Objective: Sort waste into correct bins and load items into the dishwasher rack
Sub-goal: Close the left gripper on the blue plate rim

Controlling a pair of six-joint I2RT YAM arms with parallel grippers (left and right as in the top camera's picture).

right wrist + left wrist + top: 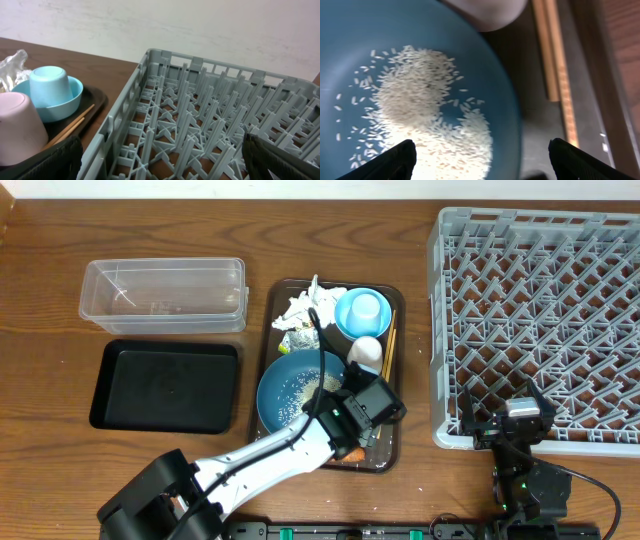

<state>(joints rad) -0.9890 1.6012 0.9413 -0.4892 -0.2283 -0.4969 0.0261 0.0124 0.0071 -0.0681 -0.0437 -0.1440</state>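
Overhead: the left arm stretches low from the table's near edge, with the left gripper (355, 402) over the right rim of the blue dish (275, 375) on the brown serving tray (398, 360). A rim pinch that tilts the dish could spill its rice (305, 388).

Left wrist: the fingertips (395, 160) stand wide apart astride that rim, grasping nothing. The chopsticks (555, 55) lie just beside and could be nudged.

Right wrist: the right gripper (160, 162) is released and empty, held level at the dishwasher rack (200, 100).

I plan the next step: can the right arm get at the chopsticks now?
Probably yes: the chopsticks lie uncovered along the tray's edge by the rack, near the open right end effector; the left arm may crowd it.
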